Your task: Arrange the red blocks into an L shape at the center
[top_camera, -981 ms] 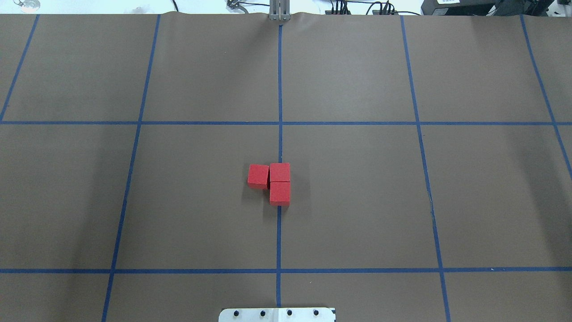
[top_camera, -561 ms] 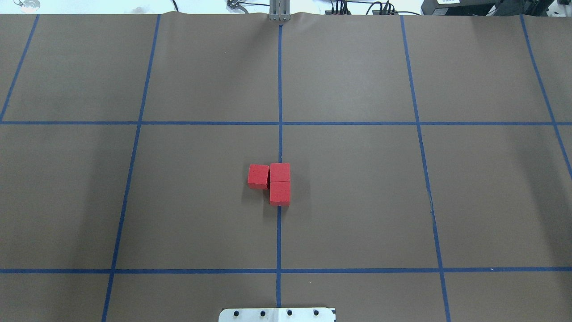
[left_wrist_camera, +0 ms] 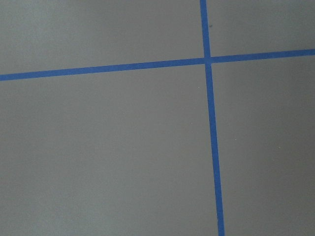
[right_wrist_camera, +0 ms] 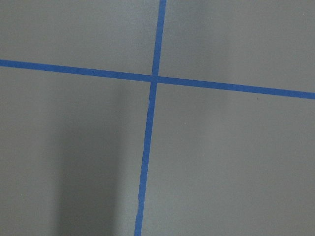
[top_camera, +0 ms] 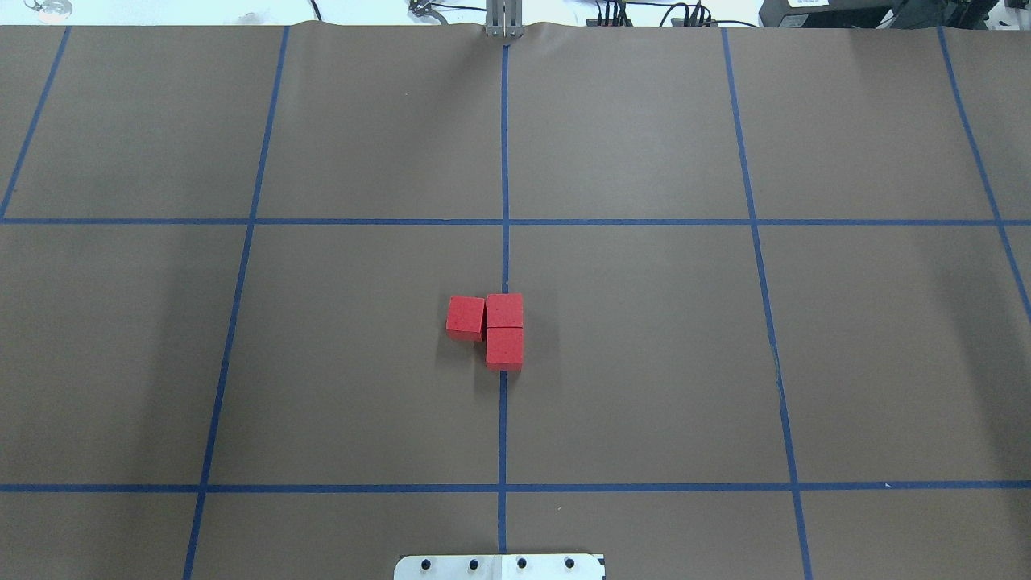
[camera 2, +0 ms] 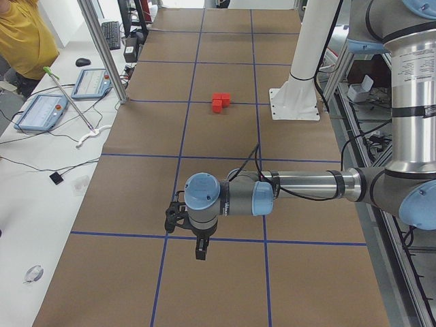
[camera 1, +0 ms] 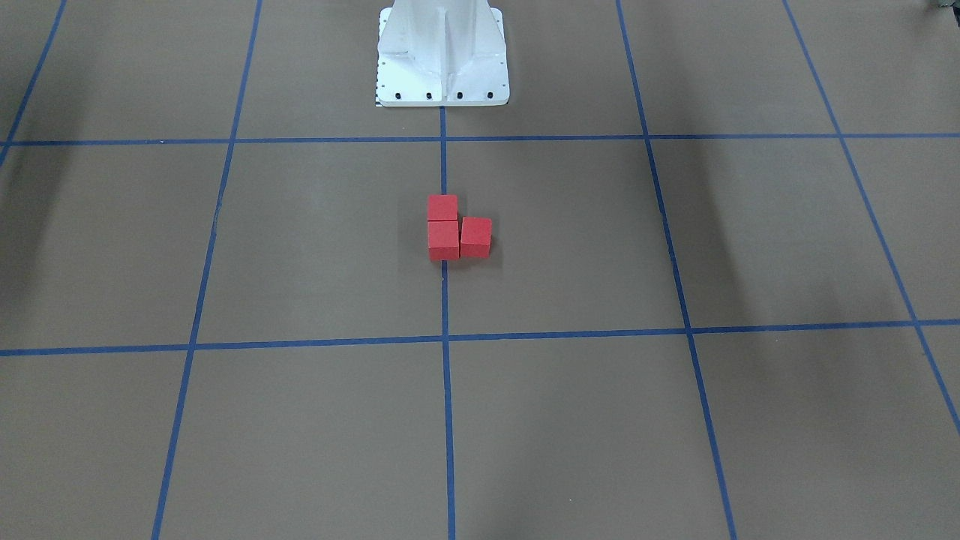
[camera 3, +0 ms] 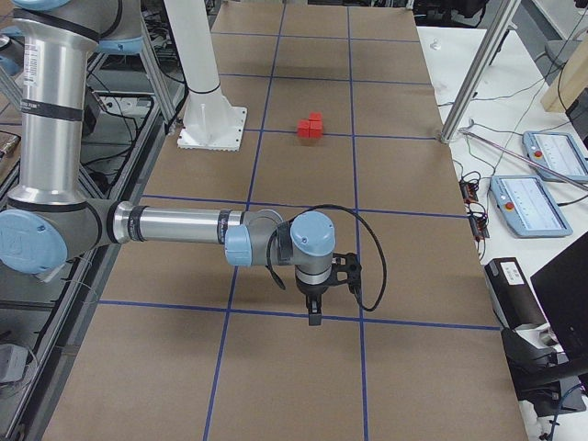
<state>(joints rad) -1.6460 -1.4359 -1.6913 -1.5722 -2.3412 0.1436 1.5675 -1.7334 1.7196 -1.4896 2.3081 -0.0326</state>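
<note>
Three red blocks sit touching in an L at the center. In the overhead view two of them (top_camera: pixel 504 310) (top_camera: pixel 504 348) lie in a column on the vertical blue tape line (top_camera: pixel 503 403). The third (top_camera: pixel 465 316) is to the left of the far one, slightly turned. The front-facing view shows the same group (camera 1: pixel 443 240). My left gripper (camera 2: pixel 201 252) hangs over the mat far from the blocks and appears only in the exterior left view. My right gripper (camera 3: pixel 315 317) appears only in the exterior right view. I cannot tell whether either is open or shut.
The white robot base (camera 1: pixel 442 52) stands behind the blocks. Brown mat with a blue tape grid (top_camera: pixel 749 221) covers the table. A side bench holds teach pendants (camera 2: pixel 41 112) and cables, with a person's torso (camera 2: pixel 24 34) beside it. A metal post (camera 3: pixel 473 78) stands at the mat's edge.
</note>
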